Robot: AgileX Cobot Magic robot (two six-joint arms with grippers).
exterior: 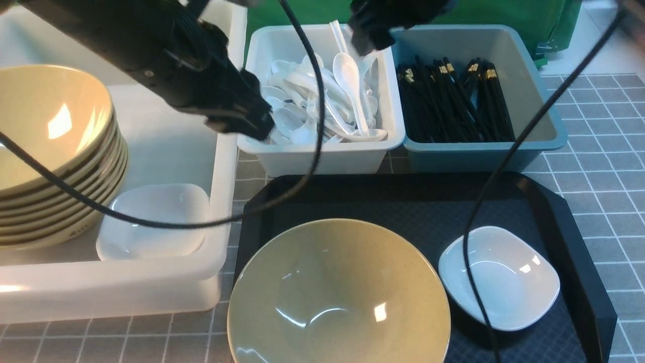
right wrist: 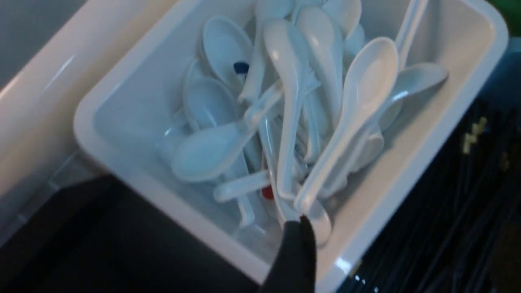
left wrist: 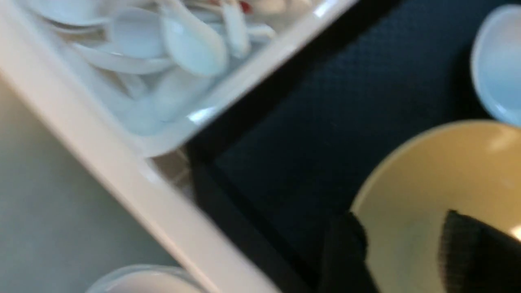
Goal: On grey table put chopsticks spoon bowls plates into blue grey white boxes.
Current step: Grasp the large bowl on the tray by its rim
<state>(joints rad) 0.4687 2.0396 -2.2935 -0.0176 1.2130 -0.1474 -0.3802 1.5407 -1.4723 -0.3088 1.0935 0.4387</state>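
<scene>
Left gripper (left wrist: 401,217) sits centre-left in the front view by the white box (exterior: 322,151) corner, fingers apart, empty. Right gripper (exterior: 363,45) is top centre above spoons (exterior: 347,96) in the white box; its jaws are open. Bowl (exterior: 337,292) and plate (exterior: 499,277) on tray (exterior: 403,201), bottom. Chopsticks (exterior: 453,101) in blue box (exterior: 534,75), upper right.

An olive-tan bowl (exterior: 337,297) and white plate (exterior: 504,277) sit on the black tray (exterior: 393,201).
</scene>
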